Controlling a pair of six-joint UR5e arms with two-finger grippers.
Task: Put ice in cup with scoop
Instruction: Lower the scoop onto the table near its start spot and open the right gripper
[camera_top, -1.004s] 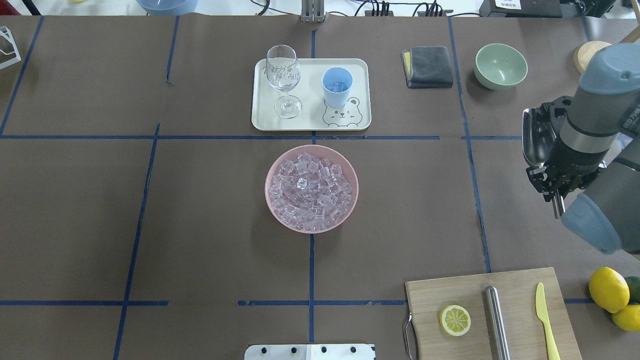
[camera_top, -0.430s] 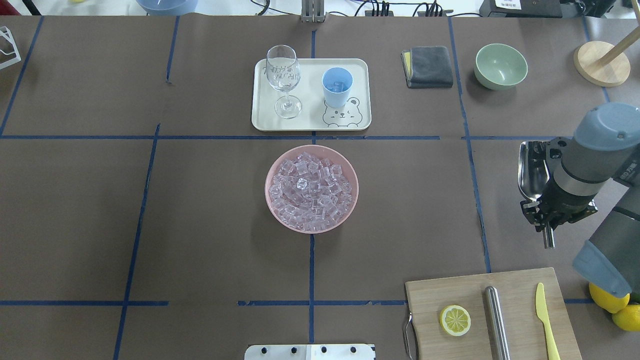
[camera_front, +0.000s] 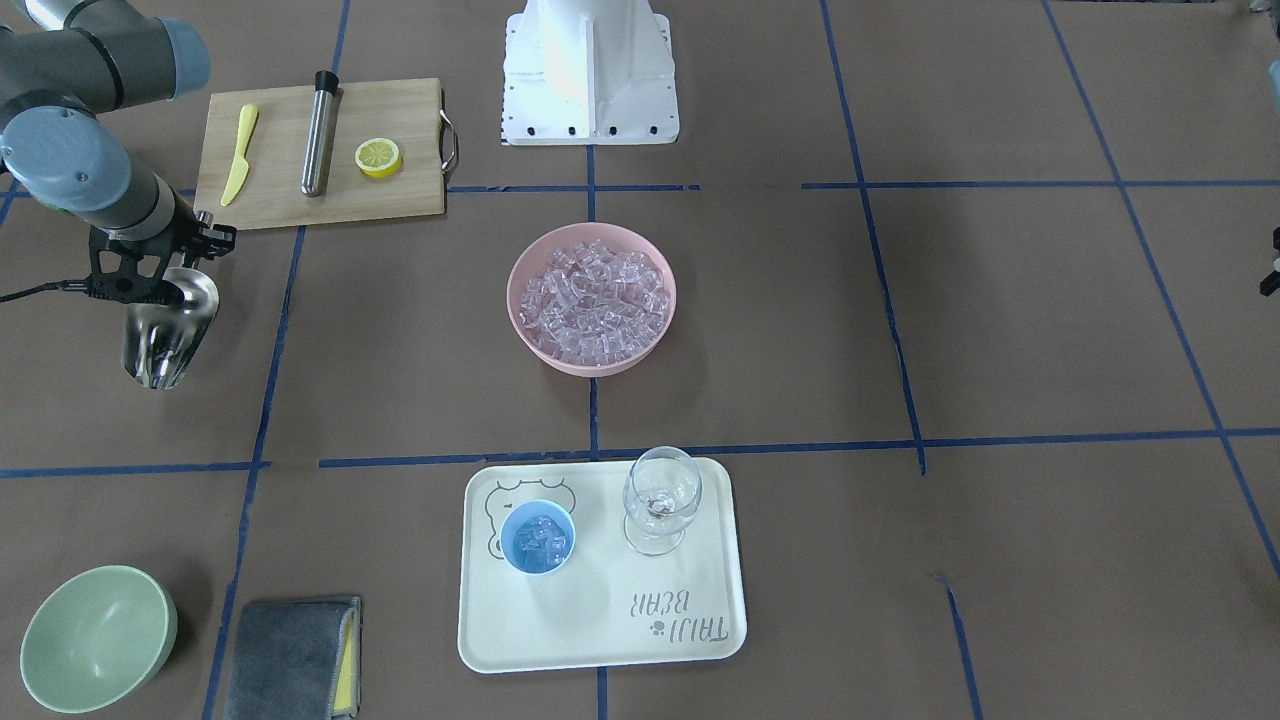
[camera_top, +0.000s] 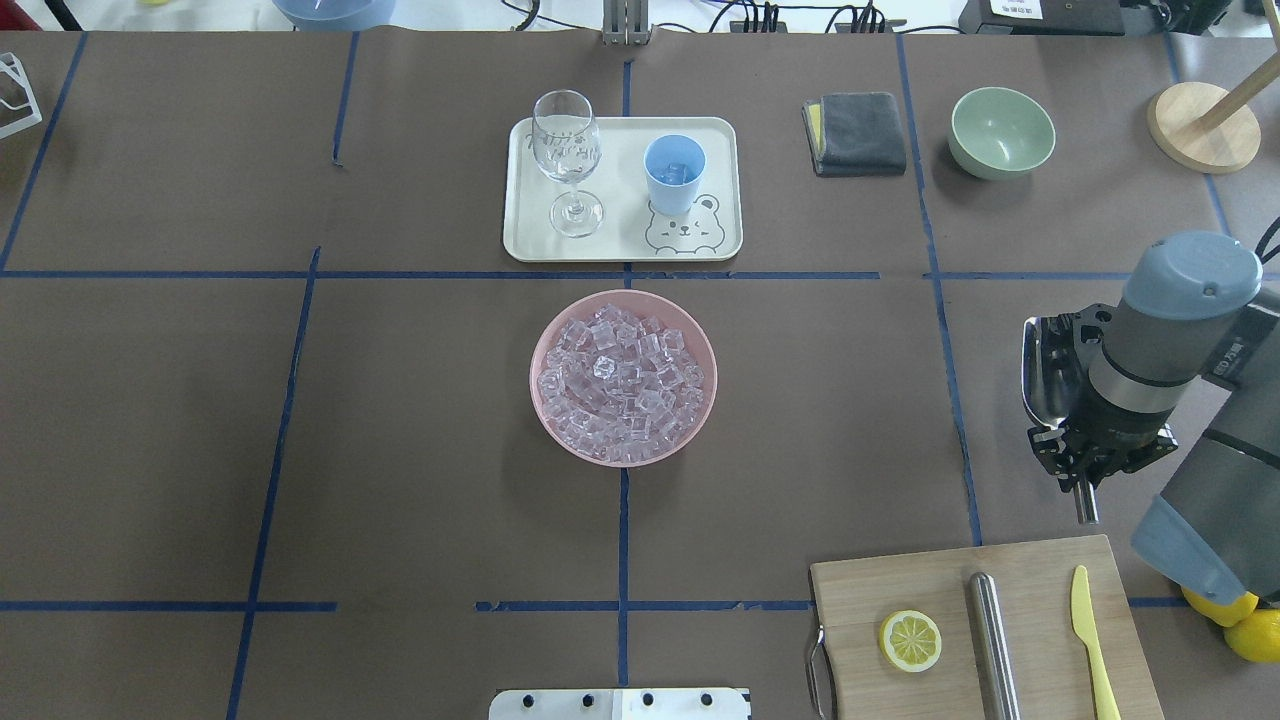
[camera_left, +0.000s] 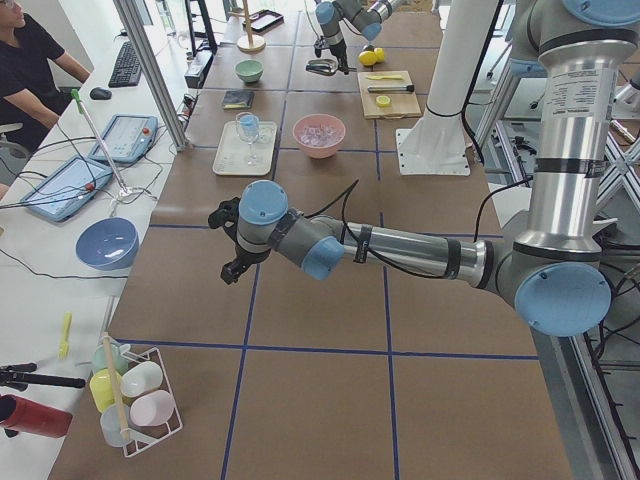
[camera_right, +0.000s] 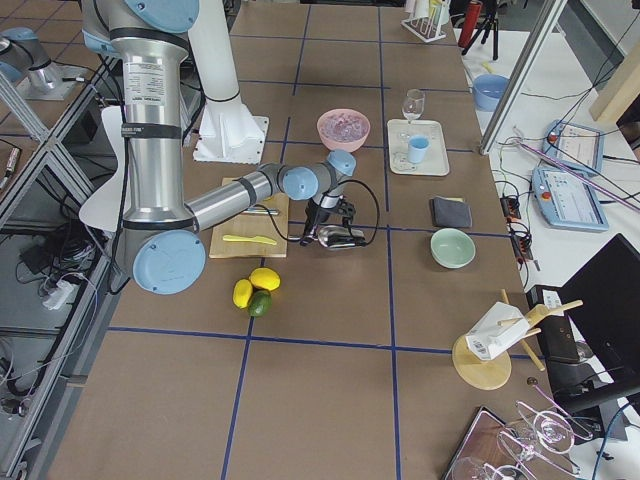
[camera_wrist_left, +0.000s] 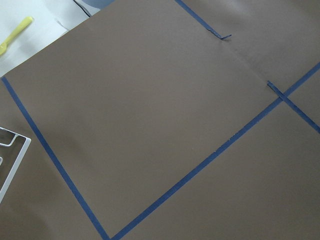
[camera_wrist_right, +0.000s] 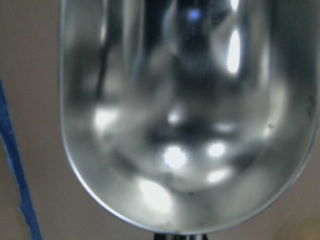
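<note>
Spanning every view, the brown-papered table (camera_top: 400, 480) is crossed by blue tape lines. The right arm (camera_top: 1190, 300) is seen at the right edge of the overhead frame, and the right gripper (camera_top: 1088, 458) is clamped on the rod handle of the scoop (camera_top: 1045, 372). The left gripper (camera_left: 228, 243) is caught only in the left side view, where it is open. A cream tray (camera_top: 520, 245) is set at upper centre, and a pink bowl (camera_top: 536, 380) is placed just below it.

The scoop's long axis is laid top to bottom of the overhead frame, trough uppermost, and the trough is shown empty in the right wrist view. The cup (camera_top: 674, 180) is stood on the tray's right half, with a few cubes seen inside.

The ice (camera_top: 620, 380) is heaped in the bowl, well apart to the left of the scoop. Another load is therefore judged to need a leftward carry by the right arm, the nearer one.
</note>
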